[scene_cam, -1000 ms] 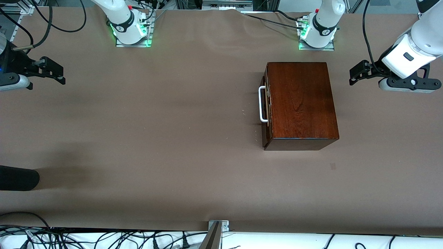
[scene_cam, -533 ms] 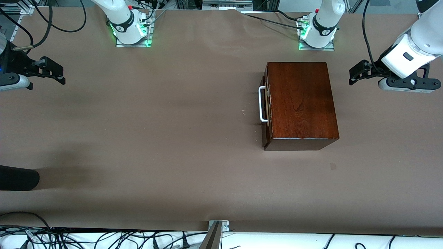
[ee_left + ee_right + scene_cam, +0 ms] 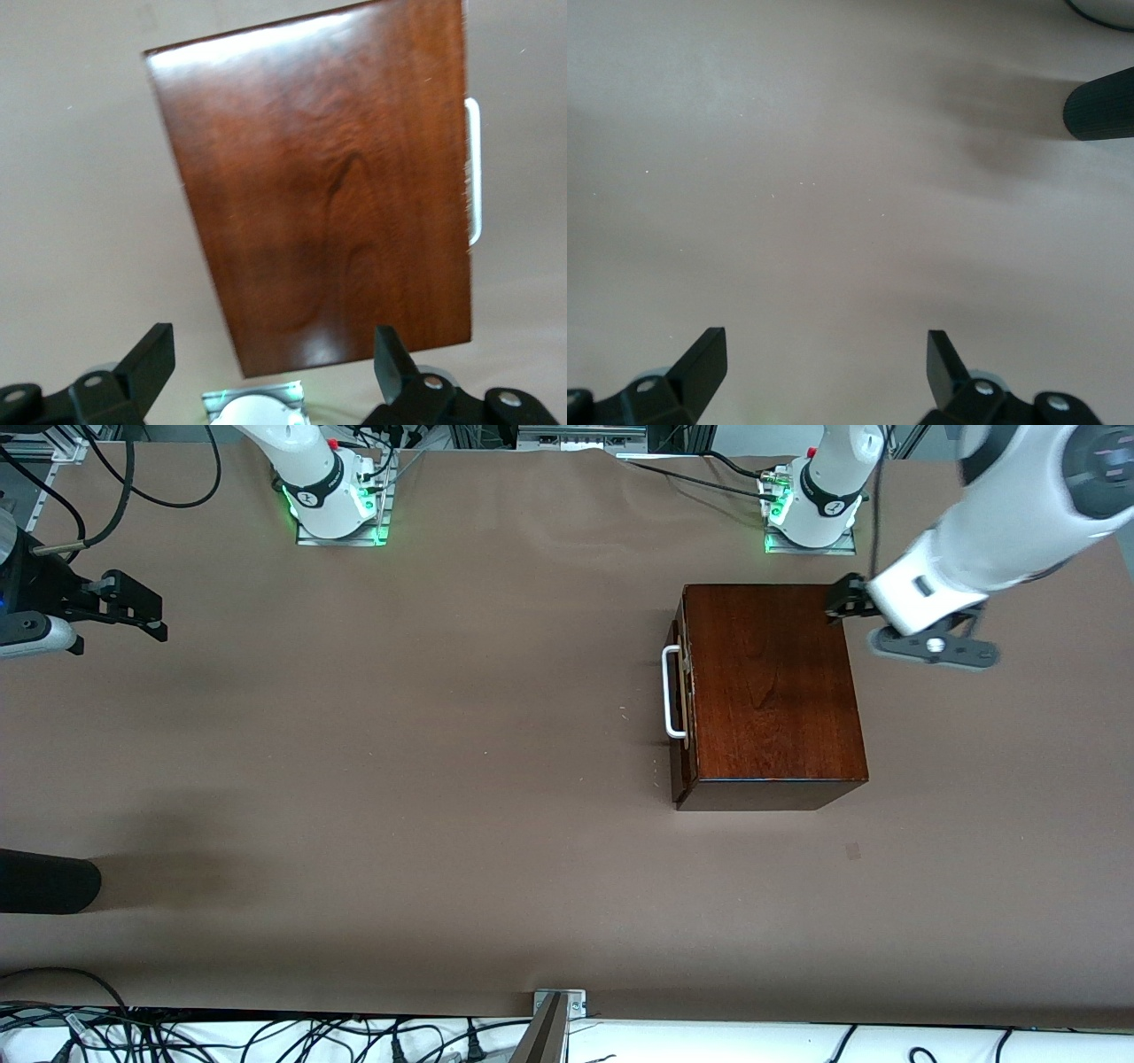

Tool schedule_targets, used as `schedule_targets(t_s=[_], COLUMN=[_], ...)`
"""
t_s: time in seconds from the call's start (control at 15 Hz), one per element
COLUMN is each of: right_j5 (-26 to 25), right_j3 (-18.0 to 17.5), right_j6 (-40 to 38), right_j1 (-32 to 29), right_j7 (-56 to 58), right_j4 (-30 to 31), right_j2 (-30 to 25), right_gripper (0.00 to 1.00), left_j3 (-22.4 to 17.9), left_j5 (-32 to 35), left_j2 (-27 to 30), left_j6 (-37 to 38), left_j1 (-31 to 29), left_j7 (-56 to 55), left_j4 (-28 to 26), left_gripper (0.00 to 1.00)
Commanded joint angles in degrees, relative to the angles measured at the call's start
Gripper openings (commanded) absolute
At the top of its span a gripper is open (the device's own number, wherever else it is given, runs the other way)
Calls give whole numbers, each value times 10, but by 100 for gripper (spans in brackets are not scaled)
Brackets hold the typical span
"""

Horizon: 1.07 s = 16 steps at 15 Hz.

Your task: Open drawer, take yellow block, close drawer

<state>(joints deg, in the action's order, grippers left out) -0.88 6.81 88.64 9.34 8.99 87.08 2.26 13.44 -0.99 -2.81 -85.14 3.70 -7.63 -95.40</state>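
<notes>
The glossy dark-brown wooden box (image 3: 771, 691) stands toward the left arm's end of the table. Its drawer (image 3: 679, 691) is shut, with the white bar handle (image 3: 669, 693) facing the right arm's end. The yellow block is hidden. My left gripper (image 3: 842, 600) is open and empty, up over the box's corner nearest the left arm's base. The left wrist view shows the box top (image 3: 328, 195) and the handle (image 3: 474, 168) past the open left gripper (image 3: 273, 341). My right gripper (image 3: 146, 613) waits open and empty at the right arm's end of the table, over bare table in its wrist view (image 3: 824, 341).
A black cylinder (image 3: 44, 881) lies at the table edge at the right arm's end, nearer the front camera; it also shows in the right wrist view (image 3: 1099, 111). The arm bases (image 3: 337, 496) (image 3: 811, 509) stand along the table's back edge. A metal bracket (image 3: 556, 1014) sits at the front edge.
My left arm has swung in from the table's end toward the box; its gripper is now over the box's corner. The right arm and the box have not moved.
</notes>
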Motion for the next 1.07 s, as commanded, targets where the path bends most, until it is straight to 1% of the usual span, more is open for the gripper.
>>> schedule_targets(t_s=[0.0, 0.13, 0.2, 0.4, 0.67, 0.87, 1.0], right_j5=[3, 3, 3, 3, 3, 3, 3], right_j3=[-5, -4, -5, -5, -5, -5, -5], right_j6=[-4, -4, -5, -4, -4, -4, -4], right_j1=[-6, -6, -6, -6, -6, -6, -6], right_j7=[-6, -6, -6, -6, -6, -6, -6], right_j4=[-6, -6, -6, -6, -6, -6, -6], right_j2=[-1, -1, -1, -1, -1, -1, -1], right_gripper=[100, 100, 100, 100, 100, 100, 100], left_j3=[47, 85, 92, 92, 92, 91, 91], left_j5=[3, 8, 17, 71, 145, 176, 193], left_j2=[-46, -86, -105, -144, -213, -241, -246], left_j6=[-35, -39, -48, -86, -140, -166, -185], left_j1=[1, 12, 30, 113, 181, 192, 191], left_j7=[-68, -119, -142, -220, -325, -348, -349], left_j4=[34, 50, 64, 72, 66, 58, 43], left_gripper=[100, 100, 100, 100, 100, 100, 100])
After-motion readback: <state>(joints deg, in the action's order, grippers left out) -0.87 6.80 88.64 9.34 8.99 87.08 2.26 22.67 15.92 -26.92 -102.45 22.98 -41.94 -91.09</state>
